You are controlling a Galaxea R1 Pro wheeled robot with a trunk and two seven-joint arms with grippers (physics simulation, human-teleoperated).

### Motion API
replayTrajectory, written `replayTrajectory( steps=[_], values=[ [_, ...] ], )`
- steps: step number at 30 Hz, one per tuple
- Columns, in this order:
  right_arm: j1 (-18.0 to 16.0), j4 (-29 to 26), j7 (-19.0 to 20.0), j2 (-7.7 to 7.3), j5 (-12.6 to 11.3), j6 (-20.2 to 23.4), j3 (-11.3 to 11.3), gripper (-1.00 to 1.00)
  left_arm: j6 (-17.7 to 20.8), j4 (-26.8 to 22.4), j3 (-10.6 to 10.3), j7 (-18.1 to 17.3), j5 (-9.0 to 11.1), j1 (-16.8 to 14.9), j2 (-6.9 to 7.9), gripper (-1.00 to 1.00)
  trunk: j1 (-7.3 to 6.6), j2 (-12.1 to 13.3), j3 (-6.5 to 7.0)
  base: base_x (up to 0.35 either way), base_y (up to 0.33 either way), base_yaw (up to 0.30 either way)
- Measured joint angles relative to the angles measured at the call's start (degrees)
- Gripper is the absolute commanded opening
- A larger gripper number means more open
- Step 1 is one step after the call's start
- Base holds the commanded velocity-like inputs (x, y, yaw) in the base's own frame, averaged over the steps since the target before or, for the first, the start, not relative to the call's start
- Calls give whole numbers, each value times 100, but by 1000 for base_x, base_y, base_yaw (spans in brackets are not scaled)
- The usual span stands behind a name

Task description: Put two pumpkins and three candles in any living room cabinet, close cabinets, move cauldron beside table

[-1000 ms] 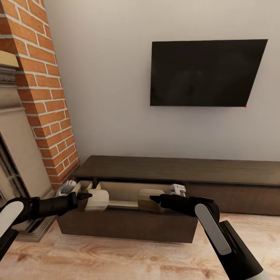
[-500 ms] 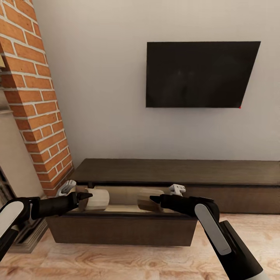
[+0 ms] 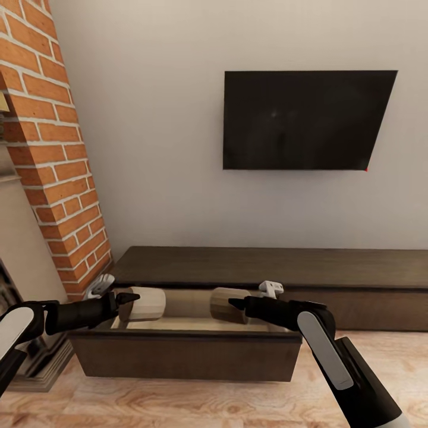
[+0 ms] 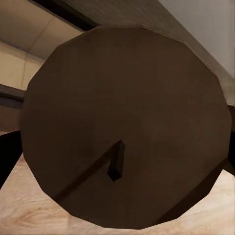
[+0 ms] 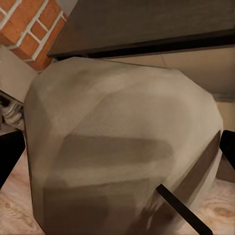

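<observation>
Camera swung slightly right since earlier frames; both arms keep candles over open cabinet drawer [image 3: 184, 356]. Left gripper [image 3: 129, 297] pinches candle [image 3: 147, 303] above drawer's left end; right gripper [image 3: 236, 304] pinches candle [image 3: 226, 304] above middle. Step: stowing candles. Next: lower both into pale interior, release, withdraw, push front shut.

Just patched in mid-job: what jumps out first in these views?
Both hands hold a stubby beige candle over the open, pale-lined drawer of the cabinet: the left hand holds the left candle, the right hand the right candle. Behind, a black TV hangs on the grey wall above the cabinet, with a brick column on the left.
</observation>
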Motion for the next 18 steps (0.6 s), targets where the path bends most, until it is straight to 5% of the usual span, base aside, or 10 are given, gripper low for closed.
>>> replayTrajectory(
  steps=[18],
  values=[
    [2,12,-8,7,-1,35,-6,-100,0,9,-37,34,-9,0,-8,-100,-395,722,323,0,0,0]
  ],
)
